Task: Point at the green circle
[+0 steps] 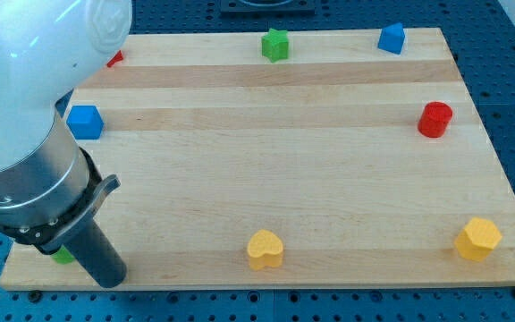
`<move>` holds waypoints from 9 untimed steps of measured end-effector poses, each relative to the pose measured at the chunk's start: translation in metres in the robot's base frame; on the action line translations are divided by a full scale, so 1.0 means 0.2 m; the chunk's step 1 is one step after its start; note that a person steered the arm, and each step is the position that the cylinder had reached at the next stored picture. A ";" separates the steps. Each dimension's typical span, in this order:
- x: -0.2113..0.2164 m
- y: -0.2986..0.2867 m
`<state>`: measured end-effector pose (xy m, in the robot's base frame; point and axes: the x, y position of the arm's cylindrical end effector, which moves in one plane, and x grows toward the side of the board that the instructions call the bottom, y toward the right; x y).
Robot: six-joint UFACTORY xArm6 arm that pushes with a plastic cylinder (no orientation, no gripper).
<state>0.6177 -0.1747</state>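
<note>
A small piece of a green block point(63, 257) shows at the view's bottom left, mostly hidden behind the rod; its shape cannot be made out. My tip point(107, 283) rests at the board's bottom-left edge, just right of and below that green piece. A green star-shaped block point(275, 44) sits at the view's top middle.
A blue cube point(85, 122) lies at the left. A blue block point(391, 38) sits at the top right, a red cylinder point(434, 119) at the right. A yellow heart point(265, 249) is at bottom middle, a yellow block point(478, 239) at bottom right. A red block point(114, 59) peeks out at top left.
</note>
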 end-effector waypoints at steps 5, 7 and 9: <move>0.00 -0.17; 0.00 -0.22; 0.00 -0.30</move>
<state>0.6180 -0.2342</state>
